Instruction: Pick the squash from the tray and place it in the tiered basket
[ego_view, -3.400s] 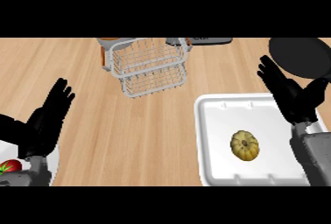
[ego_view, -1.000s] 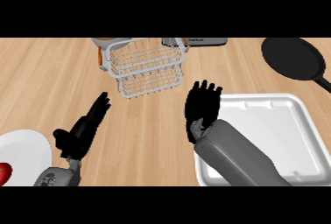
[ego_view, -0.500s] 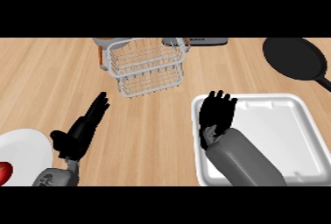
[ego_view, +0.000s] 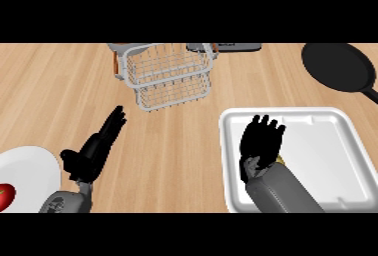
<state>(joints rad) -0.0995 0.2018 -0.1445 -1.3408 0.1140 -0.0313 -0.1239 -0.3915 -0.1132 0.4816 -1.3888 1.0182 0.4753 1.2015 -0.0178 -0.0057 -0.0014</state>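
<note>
Right robot hand (ego_view: 262, 140) has been shifted right, now over the tray (ego_view: 325, 116), fingers straight, covering most of the squash (ego_view: 280, 160); nothing gripped yet. Left robot hand (ego_view: 96, 147) rests open.

The right hand (ego_view: 262, 142) lies palm down, fingers (ego_view: 272, 129) straight and spread. The left hand (ego_view: 96, 150) rests edge-on, fingers straight, pointing forward.

A black frying pan (ego_view: 338, 66) lies at the far right of the wooden worktop (ego_view: 59, 90), its handle running off the right edge. At the worktop's near left corner sits a white plate (ego_view: 26, 172), well apart from the pan, and a red tomato-like fruit (ego_view: 5, 196) rests on the plate's near left part, cut by the frame's edge
</note>
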